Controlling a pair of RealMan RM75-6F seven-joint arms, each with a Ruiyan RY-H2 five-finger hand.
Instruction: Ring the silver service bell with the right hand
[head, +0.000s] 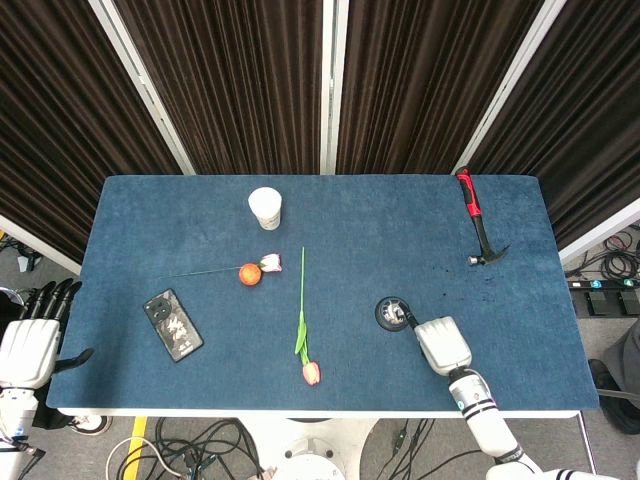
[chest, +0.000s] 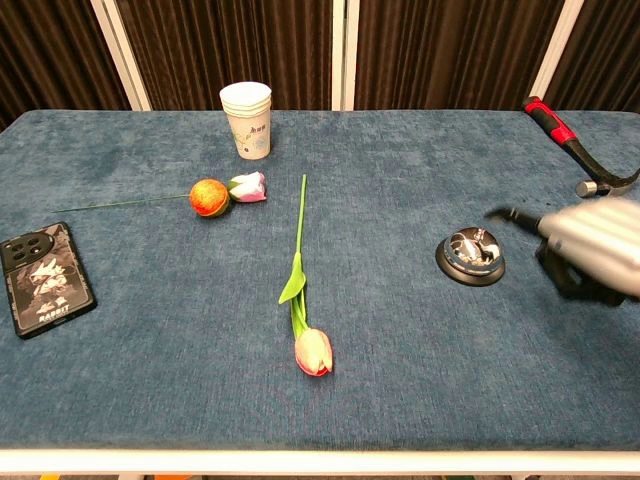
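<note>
The silver service bell (head: 392, 313) on its black base stands on the blue table (head: 400, 220), right of centre near the front; in the chest view the bell (chest: 472, 256) is uncovered. My right hand (head: 442, 345) hovers just right of it and holds nothing. In the chest view the right hand (chest: 596, 255) is motion-blurred. One finger (chest: 503, 213) reaches out toward the bell, a little above and to its right, without touching it; the other fingers curl under. My left hand (head: 30, 345) hangs off the table's left edge, fingers spread and empty.
A tulip (head: 303, 330) lies left of the bell. Farther left are a phone (head: 173, 324), an orange ball (head: 249, 273) beside a small flower (head: 270, 263), and a stack of paper cups (head: 266, 208). A red-handled hammer (head: 476, 220) lies at the back right.
</note>
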